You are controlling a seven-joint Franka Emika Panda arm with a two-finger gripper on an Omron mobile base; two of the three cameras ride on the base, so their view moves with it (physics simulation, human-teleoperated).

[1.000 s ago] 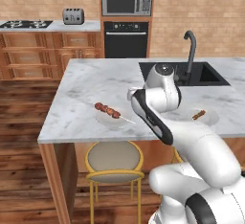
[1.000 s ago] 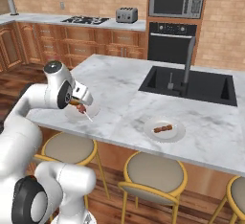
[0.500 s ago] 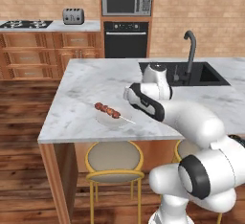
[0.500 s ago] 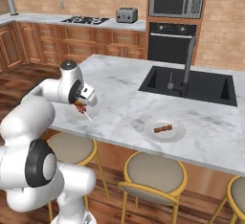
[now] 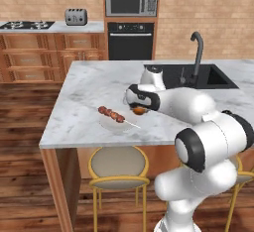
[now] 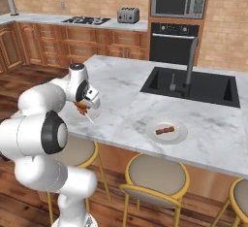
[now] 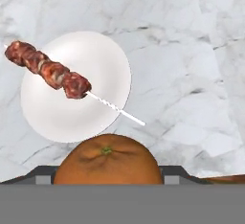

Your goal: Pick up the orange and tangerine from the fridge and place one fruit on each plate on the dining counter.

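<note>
Fruit: you hold an orange fruit (image 7: 106, 163) between the fingers (image 5: 140, 110), clamped on it, above the table (image 5: 94, 85).
Plate: the near plate (image 7: 72, 86) lies just ahead, with a meat skewer (image 7: 48, 69) across it.
Risk: dropped here, the fruit may strike the skewer or roll off the rim.
Hidden: fingertips masked by fruit; orange or tangerine, you cannot tell.
</note>
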